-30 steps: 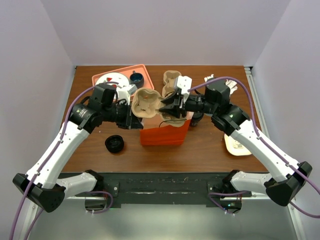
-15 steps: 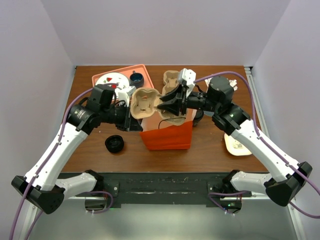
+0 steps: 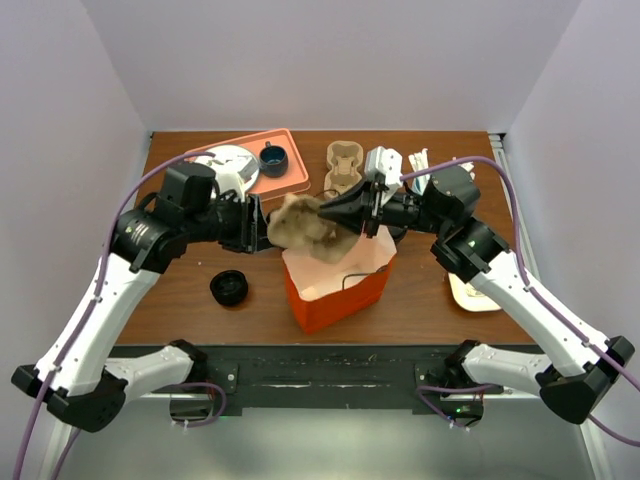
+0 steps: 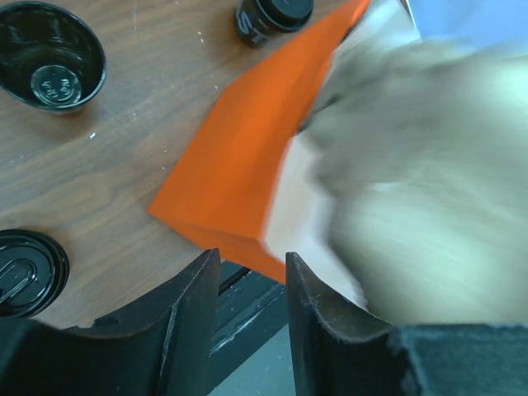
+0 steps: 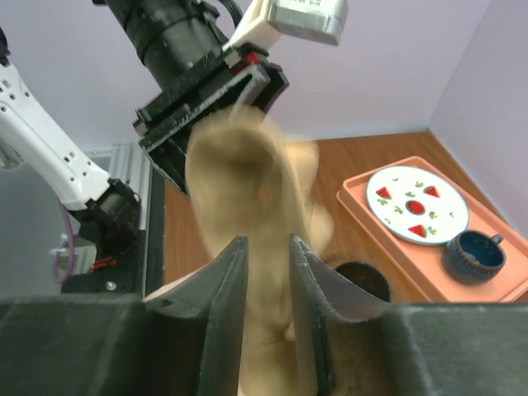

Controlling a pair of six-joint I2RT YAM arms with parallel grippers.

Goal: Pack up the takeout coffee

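Coffee [image 4: 272,16]: lidded dark cup, upright on the desk [image 3: 420,300], just beside the bag's orange wall and outside it. Your left wrist view cuts it off at the top edge.
Bag [image 3: 335,300]: orange paper, white inside, standing mid-desk between your two arms with its mouth open upward.
Carrier [image 3: 300,225]: beige pulp cup carrier, blurred in every view, above the bag's mouth and between your two sets of fingers.
Right fingers [image 3: 330,210]: narrowly parted and closed on the carrier. Its pulp shows between them in your right wrist view.
Left fingers [image 3: 258,226]: apart, with nothing between them. Through the gap you see only the bag's corner and the desk's edge. They sit just beside the carrier's left side; whether they touch it you cannot tell.
Open cup [image 4: 49,54]: black, lidless, upright on the desk, well apart from the coffee.
Lid [image 3: 228,288]: low black round piece on the desk, left of the bag and near the front edge.
Tray [image 3: 295,185]: salmon, at the far left, bearing a plate [image 3: 230,165] and a blue cup [image 3: 272,158].
Second carrier [image 3: 343,165]: flat on the desk beyond the bag, beside the tray.
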